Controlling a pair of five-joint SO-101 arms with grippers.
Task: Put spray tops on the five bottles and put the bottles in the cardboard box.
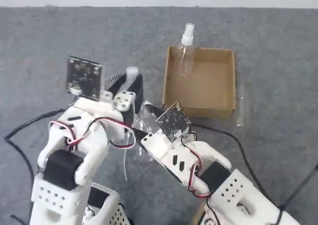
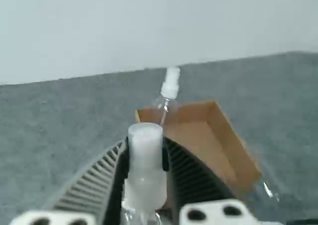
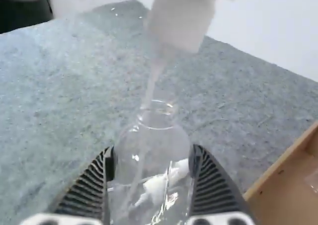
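Plastic, clear and thin-walled, is forming the bottle (image 3: 149, 185) that the right gripper (image 3: 151, 160) is clamping around the belly, its ribbed black fingers (image 3: 89, 185) pressing on both sides. The bottle's shoulder is rounding up to a narrow open neck. It is standing upright just off the near left corner of the cardboard box (image 1: 198, 108).

A spray top (image 3: 181, 16), white and cylindrical, is hanging directly above that neck, and its thin dip tube (image 3: 151, 81) is running down to the mouth. The left gripper (image 2: 145, 150) is pinching this spray top by its smooth body between ribbed dark fingers, also off the box's left side.

The cardboard box is sitting open-topped, plain brown, shallow and straight-walled, on grey nubbly carpet (image 1: 278, 46). In its far left corner a capped bottle (image 1: 186, 53) is standing upright, clear like the other and already wearing a white top.

Just outside the box's right wall a clear object (image 1: 242, 106) is lying on the carpet, possibly another bottle, though it is too faint to be sure.
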